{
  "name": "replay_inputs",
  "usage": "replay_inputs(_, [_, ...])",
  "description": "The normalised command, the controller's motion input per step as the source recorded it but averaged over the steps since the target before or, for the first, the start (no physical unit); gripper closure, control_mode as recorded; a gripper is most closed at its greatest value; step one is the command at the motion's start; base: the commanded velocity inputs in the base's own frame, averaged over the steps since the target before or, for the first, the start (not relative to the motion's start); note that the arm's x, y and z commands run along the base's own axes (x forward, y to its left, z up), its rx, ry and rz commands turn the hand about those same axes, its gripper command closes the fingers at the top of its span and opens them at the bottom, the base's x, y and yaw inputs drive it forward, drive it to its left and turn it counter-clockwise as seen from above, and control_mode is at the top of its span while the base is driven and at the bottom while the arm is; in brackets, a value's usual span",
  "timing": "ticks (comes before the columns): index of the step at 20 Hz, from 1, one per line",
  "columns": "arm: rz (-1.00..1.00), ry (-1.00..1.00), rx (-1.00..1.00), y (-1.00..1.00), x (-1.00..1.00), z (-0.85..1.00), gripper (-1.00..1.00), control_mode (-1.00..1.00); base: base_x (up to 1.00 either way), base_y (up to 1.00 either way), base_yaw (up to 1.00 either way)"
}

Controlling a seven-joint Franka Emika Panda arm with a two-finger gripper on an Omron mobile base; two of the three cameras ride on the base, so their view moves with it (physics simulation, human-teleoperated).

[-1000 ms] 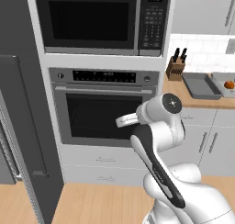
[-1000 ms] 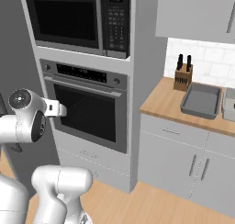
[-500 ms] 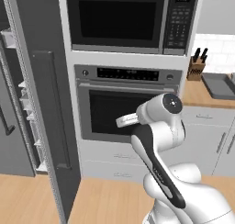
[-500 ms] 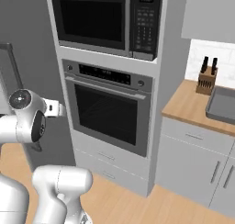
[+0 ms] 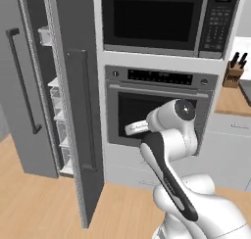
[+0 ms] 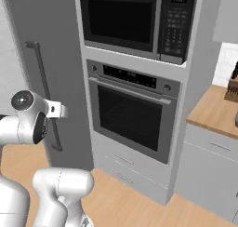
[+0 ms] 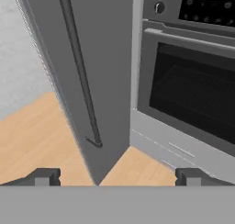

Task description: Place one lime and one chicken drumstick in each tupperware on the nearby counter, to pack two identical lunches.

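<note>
The two small dark tips of the claw (image 7: 117, 176) sit far apart at the bottom of the hand view, wide open and holding nothing. Above them stand the tall grey fridge door (image 7: 98, 76) with its long dark bar handle (image 7: 79, 67) and the silver wall oven with a dark glass window (image 7: 195, 92). The light wood counter (image 5: 232, 100) lies at the right edge of the left base view, well away from the claw. A wooden knife block (image 5: 234, 72) stands on it.

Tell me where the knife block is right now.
The knife block stands on the wood counter at the far right of the left base view, just right of the oven and microwave column; its edge also shows at the right base view's right edge.
</note>
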Motion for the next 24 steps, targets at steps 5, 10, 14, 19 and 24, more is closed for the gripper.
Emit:
replay_inputs(5, [0.0, 0.0, 0.0, 0.0, 0.0, 0.0, -1.0, 1.0, -0.99, 0.7, 0.5])
replay_inputs(10, [0.0, 0.0, 0.0, 0.0, 0.0, 0.0, -1.0, 1.0, -0.99, 0.71, 0.56])
replay_inputs(14, [0.0, 0.0, 0.0, 0.0, 0.0, 0.0, -1.0, 1.0, -0.98, 0.69, 0.58])
replay_inputs(19, [0.0, 0.0, 0.0, 0.0, 0.0, 0.0, -1.0, 1.0, -0.89, 0.9, 0.59])
replay_inputs(24, [0.0, 0.0, 0.0, 0.0, 0.0, 0.0, -1.0, 1.0, -0.05, 0.22, 0.47])
